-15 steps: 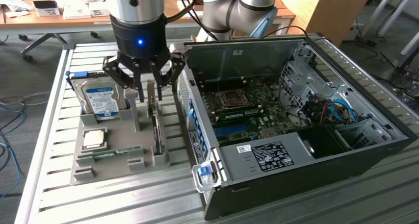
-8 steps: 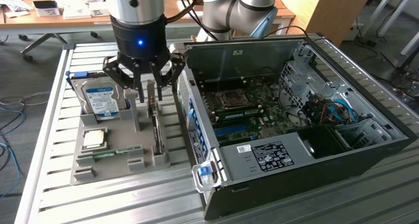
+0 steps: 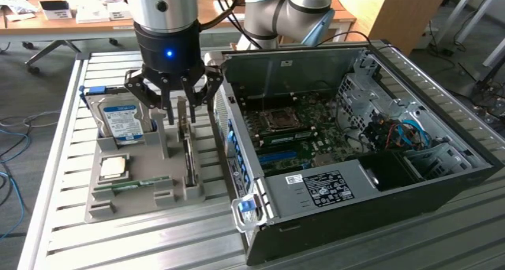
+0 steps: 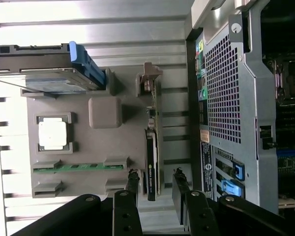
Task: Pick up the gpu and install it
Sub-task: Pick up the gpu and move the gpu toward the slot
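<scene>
Tool (image 3: pixel 175 109) hangs partly open, holding nothing, its dark fingers (image 4: pixel 132 184) flanking the far end of the flat green circuit-board gpu (image 3: pixel 188 149). The card stands on edge in a grey moulded tray (image 3: pixel 146 163), directly beneath, long axis running near-to-far, at the exterior view's left of the open black computer case (image 3: pixel 379 214).

The surface (image 3: pixel 158 240) is a slatted metal top with pale ribs running side by side. An open computer case (image 3: pixel 442 187) lies on it, its side panel off and its interior facing up. Just beside the case, toward the exterior view's left, a flat grey holder tray (image 3: pixel 150 194) rests on the slats. The tray's long edge runs parallel to the case's perforated end wall, and a narrow strip of slats shows between them. Bare slats surround the tray on its sides away from the case.
</scene>
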Available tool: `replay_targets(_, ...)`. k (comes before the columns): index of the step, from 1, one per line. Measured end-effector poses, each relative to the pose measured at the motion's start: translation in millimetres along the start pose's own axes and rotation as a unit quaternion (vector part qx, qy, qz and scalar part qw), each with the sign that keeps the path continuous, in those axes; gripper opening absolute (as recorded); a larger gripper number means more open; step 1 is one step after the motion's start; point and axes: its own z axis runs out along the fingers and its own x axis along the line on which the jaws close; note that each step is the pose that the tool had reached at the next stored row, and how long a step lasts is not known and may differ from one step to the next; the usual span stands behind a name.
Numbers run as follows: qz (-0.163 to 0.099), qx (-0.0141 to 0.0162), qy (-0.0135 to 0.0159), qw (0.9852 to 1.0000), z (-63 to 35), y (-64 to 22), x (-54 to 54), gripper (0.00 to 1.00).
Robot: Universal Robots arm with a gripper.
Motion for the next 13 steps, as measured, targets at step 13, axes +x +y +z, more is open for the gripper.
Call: replay_targets(13,0.0,0.0,-0.0001,1.0,5.9,-0.3,0.1,0.42)
